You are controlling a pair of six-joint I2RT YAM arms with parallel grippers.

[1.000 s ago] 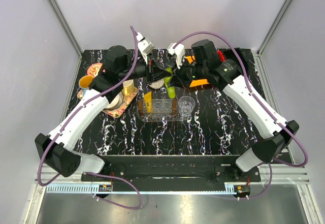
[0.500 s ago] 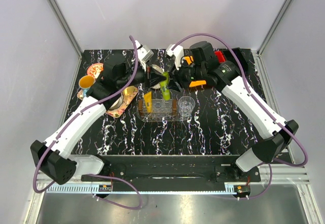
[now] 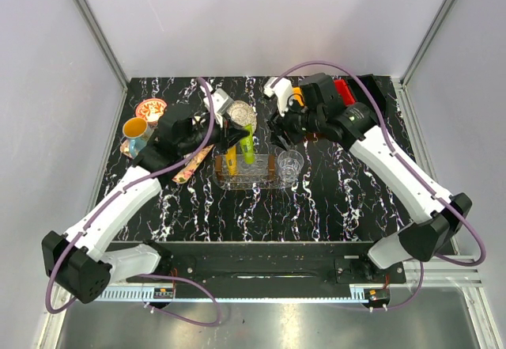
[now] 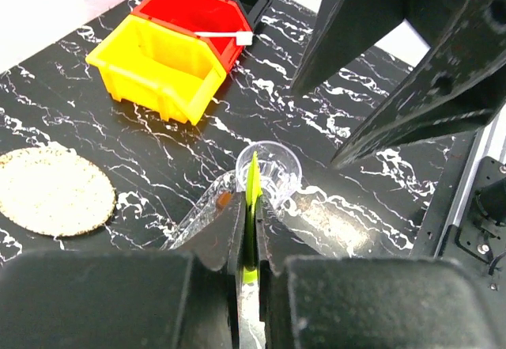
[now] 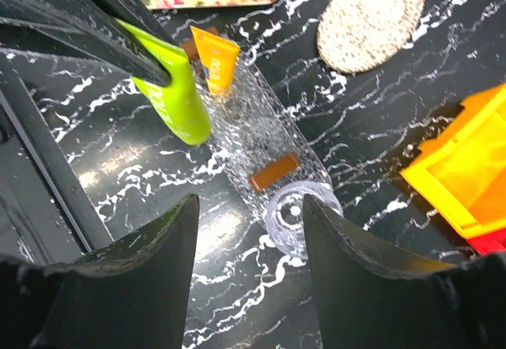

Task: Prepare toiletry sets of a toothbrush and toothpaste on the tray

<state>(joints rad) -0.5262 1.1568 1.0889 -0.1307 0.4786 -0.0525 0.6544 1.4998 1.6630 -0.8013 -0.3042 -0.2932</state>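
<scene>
Two toothpaste tubes: a lime green tube [image 5: 175, 96] and an orange-yellow tube [image 5: 215, 60].
Left tool [image 4: 251, 214]: fingers clamped flat on the lime green tube, which hangs down from it, cap end lowest.
Below the left tool: the clear tray [image 5: 261, 139]; whether the lime green tube touches it, I cannot tell.
Orange-yellow tube: on the tray's end, just beside the left tool and apart from the lime green tube.
Right tool [image 5: 249, 206]: fingers part open, holding nothing.
Under the right tool: a clear cup [image 5: 292, 218] at the tray's other end, seen between its fingers; a small brown piece [image 5: 273, 171] lies on the tray near the cup.
Toothbrush [image 4: 225, 37]: a slim white stick across the red bin [image 4: 198, 13], well ahead of the left tool.
Beside the red bin: a yellow bin [image 4: 158, 68].
Left of the left tool: a round speckled dish [image 4: 51, 191] on the black marbled tabletop [image 4: 158, 151].
</scene>
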